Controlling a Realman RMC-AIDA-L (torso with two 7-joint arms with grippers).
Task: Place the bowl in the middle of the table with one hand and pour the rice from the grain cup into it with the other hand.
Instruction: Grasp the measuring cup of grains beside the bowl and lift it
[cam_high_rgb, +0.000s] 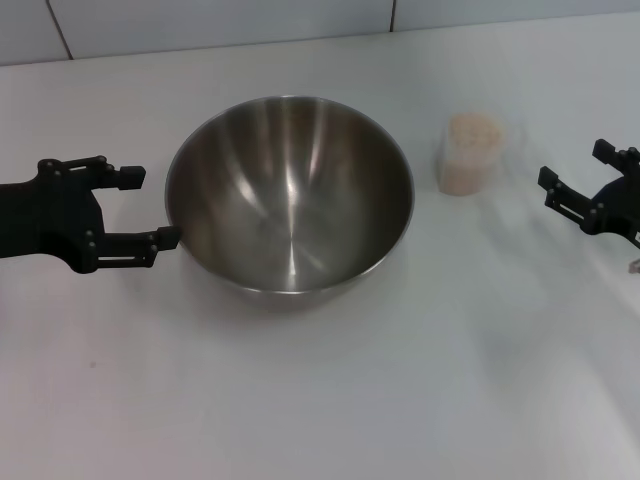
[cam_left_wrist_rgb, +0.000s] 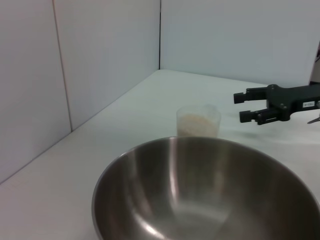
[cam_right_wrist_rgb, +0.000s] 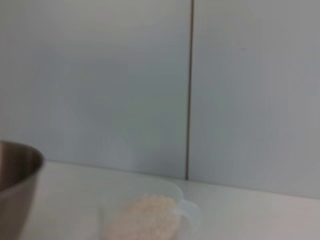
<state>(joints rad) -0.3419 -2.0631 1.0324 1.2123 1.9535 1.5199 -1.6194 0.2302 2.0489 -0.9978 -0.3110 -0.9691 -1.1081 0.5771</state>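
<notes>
- Stainless-steel round mixing bowl (cam_high_rgb: 290, 190): upright on white flat table (cam_high_rgb: 330, 400), interior bare.
- Left black gripper (cam_high_rgb: 155, 208): beside bowl's left rim, fingers spread, lower fingertip at the rim.
- Translucent plastic grain cup (cam_high_rgb: 470, 152): right of bowl, apart from it, holding pale rice (cam_high_rgb: 473, 130).
- Right black gripper (cam_high_rgb: 573, 177): right of bowl, beyond cup, fingers spread, holding nothing.

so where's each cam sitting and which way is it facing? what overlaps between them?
Head: above, looking forward and down at the table; bowl centre, grain cup, left gripper open at the bowl's rim, right gripper open, apart from the cup.
Left wrist: low left of the bowl, facing cup and right gripper; own fingers unseen.
Right wrist: low, facing the wall; cup near, bowl edge; no robot parts.
Shared: bowl and cup in all three.
</notes>
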